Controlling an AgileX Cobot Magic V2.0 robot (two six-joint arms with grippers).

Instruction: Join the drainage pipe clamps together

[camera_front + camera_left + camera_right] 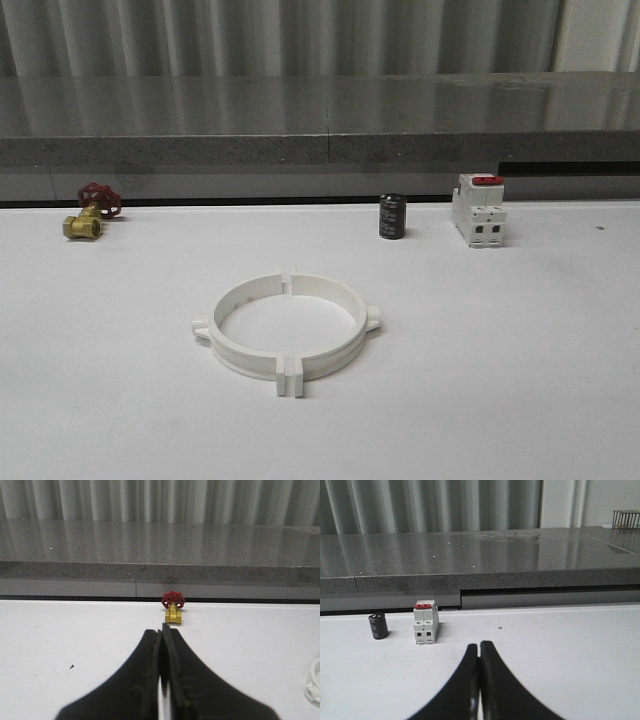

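Note:
The two white drainage pipe clamps (288,327) lie on the table's middle as one closed ring, end tabs meeting at the near and far seams and a lug on each side. A small piece of that ring (313,682) shows in the left wrist view. My left gripper (161,628) is shut with nothing between its black fingers, and it points toward the brass valve. My right gripper (479,645) is also shut and empty, hovering over bare table short of the breaker.
A brass valve with a red handwheel (90,213) sits at the far left. A black cylinder (392,216) and a white breaker with a red top (478,210) stand at the far right. A grey stone ledge (320,125) runs behind the white table (520,360).

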